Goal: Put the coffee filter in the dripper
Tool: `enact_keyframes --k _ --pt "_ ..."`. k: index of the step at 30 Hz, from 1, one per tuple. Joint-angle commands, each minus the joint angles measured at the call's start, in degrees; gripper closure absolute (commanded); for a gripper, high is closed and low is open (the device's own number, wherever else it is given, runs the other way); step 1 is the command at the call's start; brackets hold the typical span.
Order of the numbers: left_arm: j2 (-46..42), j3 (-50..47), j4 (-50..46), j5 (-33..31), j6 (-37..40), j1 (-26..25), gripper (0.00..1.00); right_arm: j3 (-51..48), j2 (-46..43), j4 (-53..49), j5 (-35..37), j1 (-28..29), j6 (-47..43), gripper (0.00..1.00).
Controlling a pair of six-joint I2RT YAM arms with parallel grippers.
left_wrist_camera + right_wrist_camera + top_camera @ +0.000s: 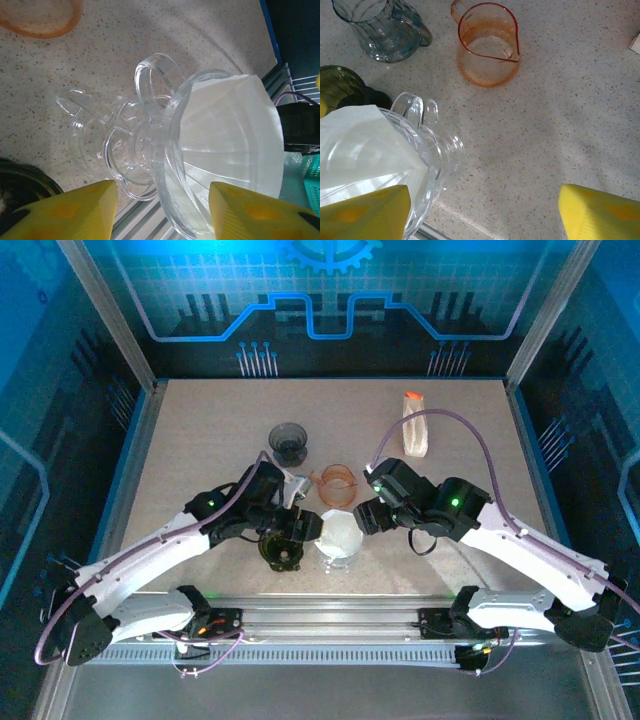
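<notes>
Left gripper [296, 528], top view: at 9 o'clock of the clear ribbed glass dripper [338, 542]; jaw gap unreadable from up here. Right gripper [366, 515] is close in at the dripper's 1 o'clock. White paper coffee filter [340, 532] lies inside the cone. Neighbours: dark olive glass dripper [282, 550] just beside at 9 o'clock, orange translucent pitcher [337, 483] at 12, smoky grey glass cup [290, 443] further out at 11, clear bag of spare filters [415, 430] well apart at 1.

Left wrist view: left gripper [162, 200] about half open, yellow fingers [90, 210] empty. Clear ribbed glass dripper [145, 145] is dead ahead, with the white paper coffee filter [230, 140] opened against the cone wall and its edge standing past the rim. Orange translucent pitcher [40, 17] at 11, dark olive glass dripper [20, 185] at 8.

Right wrist view: right gripper [485, 200] wide, yellow fingers [365, 215] holding nothing. Clear ribbed glass dripper [432, 150] at 9, white paper coffee filter [365, 145] in it, one corner proud of the rim. Orange translucent pitcher [487, 47] at 12, smoky grey glass cup [380, 25] at 11, dark olive glass dripper [337, 85] at 10.

Handling, my read:
- Filter looks seated, possibly not fully pressed down.
- Paper is featherlight and soft, and creases easily. Pinch only the free top edge.
- Glass is slick and breakable, and likely skids or tips if nudged.
- Olive dripper crowds the left-side approach. The right side has bare table.
</notes>
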Motion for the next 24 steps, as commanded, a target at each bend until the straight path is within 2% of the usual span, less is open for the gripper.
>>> enact_keyframes --k 1,9,16,24 --pt "-1.5 0.5 0.6 1.3 -0.7 -0.1 0.45 0.1 -1.4 1.1 2.3 -0.2 1.3 0.21" --pt "-2.4 0.6 0.4 1.0 -1.1 0.0 0.47 -0.3 -2.1 1.1 2.2 -0.7 1.9 0.21" --pt "-1.7 -0.2 0.1 1.8 -0.8 -0.1 0.47 -1.6 1.2 2.3 -8.0 -1.0 0.1 0.22" --pt "-1.6 -1.0 -1.4 1.0 -0.4 -0.1 0.61 -2.9 3.4 0.3 -7.3 -0.9 1.3 0.26"
